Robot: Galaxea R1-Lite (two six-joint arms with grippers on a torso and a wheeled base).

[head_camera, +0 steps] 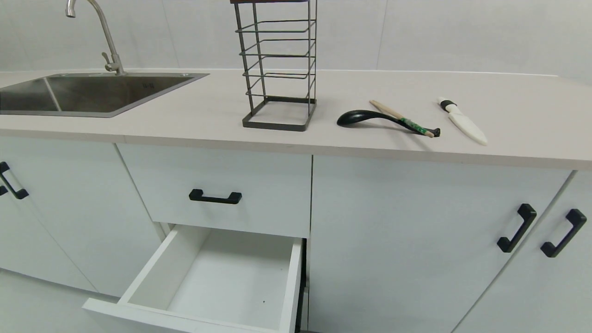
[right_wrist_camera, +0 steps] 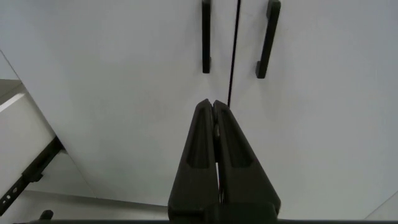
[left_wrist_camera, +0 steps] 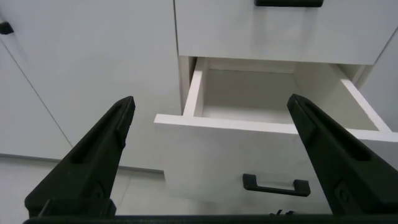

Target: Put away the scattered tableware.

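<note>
The spoon [head_camera: 365, 118], chopsticks [head_camera: 400, 119] and knife [head_camera: 462, 121] lie on the surface [head_camera: 185, 115], right of the wire rack [head_camera: 277, 69]. The knife is apart from the other two, and the chopsticks cross the spoon's handle end. Below the rack, the drawer [head_camera: 138, 277] stands open.

The left hand [left_wrist_camera: 211, 102] faces the drawer [left_wrist_camera: 224, 124], spread wide and holding nothing. The right hand [right_wrist_camera: 213, 106] is pressed closed on nothing, in front of the cupboard doors.

All three pieces look light and stiff. The spoon's handle arches off the surface, so mid-handle is likely the easiest hold. The chopsticks are thin and lie flat, so they may roll or split apart; pinching both across the middle seems best. The knife looks smooth and slippery, and is safest taken across the handle end near its black band.
</note>
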